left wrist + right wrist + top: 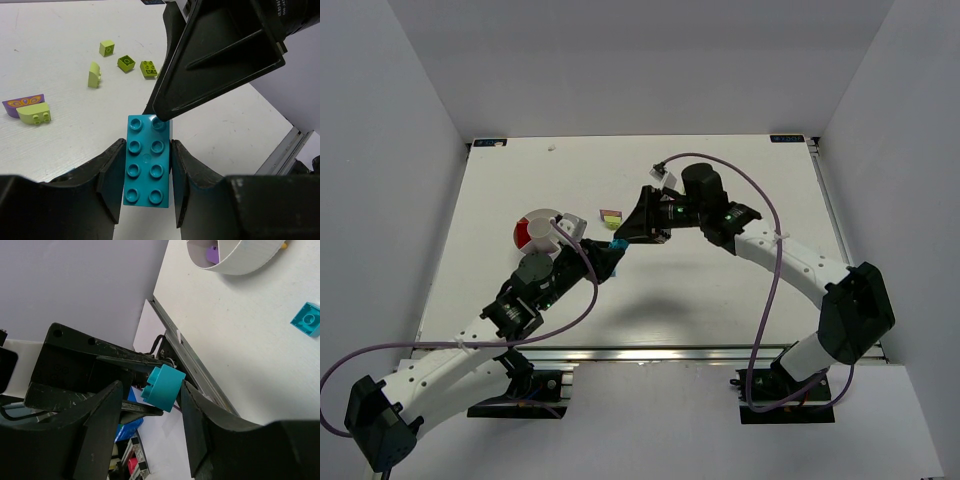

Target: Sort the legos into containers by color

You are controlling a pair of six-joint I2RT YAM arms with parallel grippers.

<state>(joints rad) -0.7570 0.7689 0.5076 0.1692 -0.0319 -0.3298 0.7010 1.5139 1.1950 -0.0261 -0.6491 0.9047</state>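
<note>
**A:** Overhead?
**B:** The teal brick (617, 244) is left of mid-table, between left gripper (608, 258) and right gripper (632, 236).
**A:** Left wrist?
**B:** Left fingers (112, 170) clamp its long sides, studs facing the camera, length pointing away.
**A:** Right wrist?
**B:** Right fingers (100, 415) are spread astride its end. Only here, the dish (235, 265) holds a purple brick (212, 252).

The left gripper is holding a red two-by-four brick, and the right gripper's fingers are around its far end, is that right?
No. The brick in the left gripper is teal, not red; the left wrist view shows it. The right gripper does have its fingers around the far end.
</note>
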